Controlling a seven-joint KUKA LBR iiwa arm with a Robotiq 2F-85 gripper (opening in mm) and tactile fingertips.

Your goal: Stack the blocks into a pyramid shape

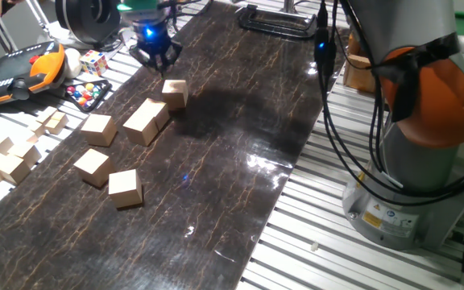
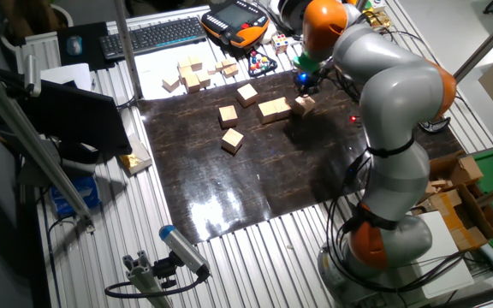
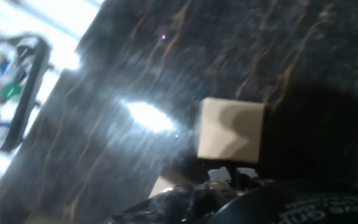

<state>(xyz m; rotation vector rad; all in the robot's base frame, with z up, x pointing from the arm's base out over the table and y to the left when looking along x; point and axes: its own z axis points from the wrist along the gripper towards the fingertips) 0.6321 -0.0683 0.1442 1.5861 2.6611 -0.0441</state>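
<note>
Nearest block (image 1: pixel 125 188) waits; gripper (image 1: pixel 155 58), fingers nearly shut, should centre over the twelve-o'clock block (image 1: pixel 175 93) before descending.

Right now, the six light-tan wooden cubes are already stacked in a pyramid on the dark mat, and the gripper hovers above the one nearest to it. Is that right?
Not quite. The light-tan wooden cubes are not stacked: they lie spread singly on the dark mat, two of them side by side, as one fixed view shows. The rest holds: the gripper hovers above the nearest cube.
</note>
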